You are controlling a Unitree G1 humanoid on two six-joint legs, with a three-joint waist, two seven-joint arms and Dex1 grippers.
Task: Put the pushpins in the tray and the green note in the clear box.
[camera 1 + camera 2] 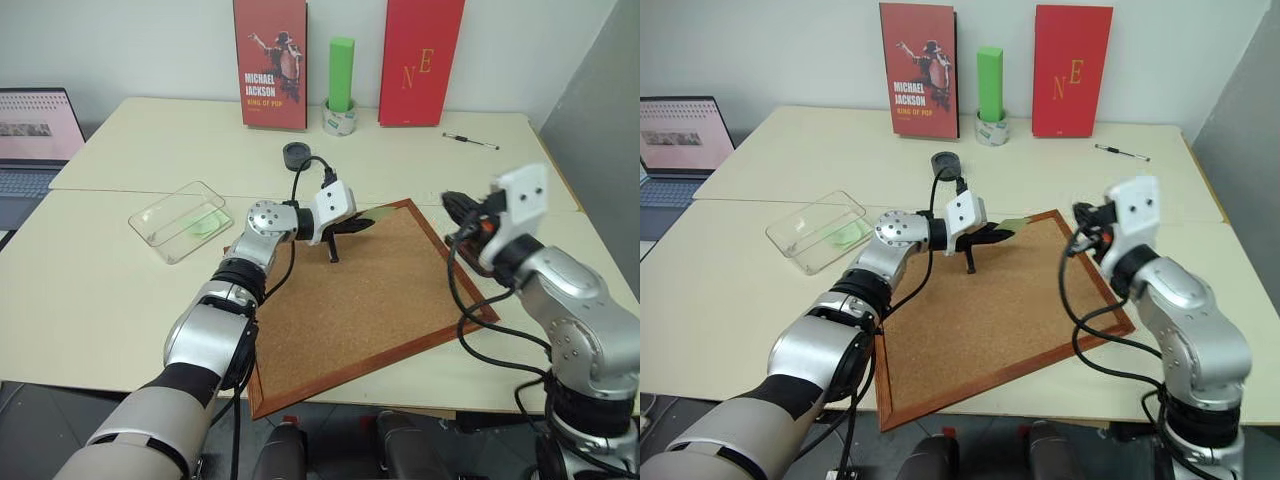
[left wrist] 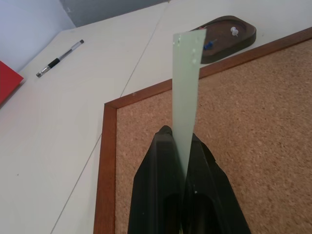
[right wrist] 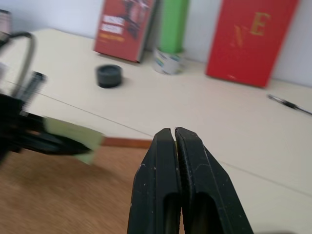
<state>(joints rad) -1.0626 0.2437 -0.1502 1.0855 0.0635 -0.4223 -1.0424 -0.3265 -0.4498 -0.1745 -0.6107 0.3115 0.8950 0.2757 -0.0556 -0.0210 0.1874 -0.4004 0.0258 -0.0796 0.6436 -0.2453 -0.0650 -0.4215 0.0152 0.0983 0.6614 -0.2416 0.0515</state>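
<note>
My left gripper (image 1: 362,223) is shut on one edge of the pale green note (image 2: 187,83), which sticks out past the fingertips above the far part of the corkboard (image 1: 370,300). In the left wrist view the dark red-brown tray (image 2: 243,39) lies just beyond the board's frame with a white-headed pushpin (image 2: 234,31) and a blue one (image 2: 208,45) in it. The clear box (image 1: 180,222) sits on the table left of the board, with a pale green patch inside. My right gripper (image 3: 175,134) is shut on a yellow pushpin, raised over the board's right corner.
A black round puck (image 1: 296,154) lies behind the board. A tall green block (image 1: 342,75) on a tape roll and two red books stand at the back wall. A pen (image 1: 470,141) lies at the back right and a laptop (image 1: 35,140) at the far left.
</note>
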